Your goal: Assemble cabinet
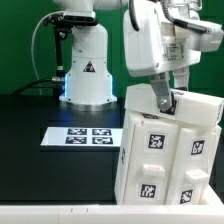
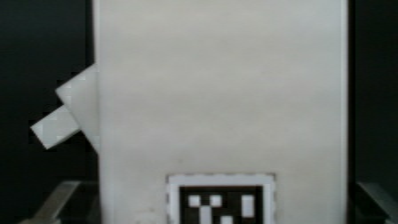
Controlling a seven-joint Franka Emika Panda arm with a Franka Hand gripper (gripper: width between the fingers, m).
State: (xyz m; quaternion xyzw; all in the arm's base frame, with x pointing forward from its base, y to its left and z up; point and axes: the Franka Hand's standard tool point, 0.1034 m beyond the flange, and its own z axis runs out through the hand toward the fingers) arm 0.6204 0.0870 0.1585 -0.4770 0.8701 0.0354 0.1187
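Exterior view: gripper grips the separate top block on the cabinet, beside the marker board; assembly seems unfinished.

Marker board flat on black table; four square tags showing; green backdrop behind.

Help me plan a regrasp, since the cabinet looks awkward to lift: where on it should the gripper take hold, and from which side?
Probably the top edge of the cabinet, from above. In the exterior view it stands upright near the gripper, which holds the separate block on top of it. Its tagged faces look too broad for two fingers, while the top wall seems thin enough to pinch. The wrist view shows a flat white face with a square tag.
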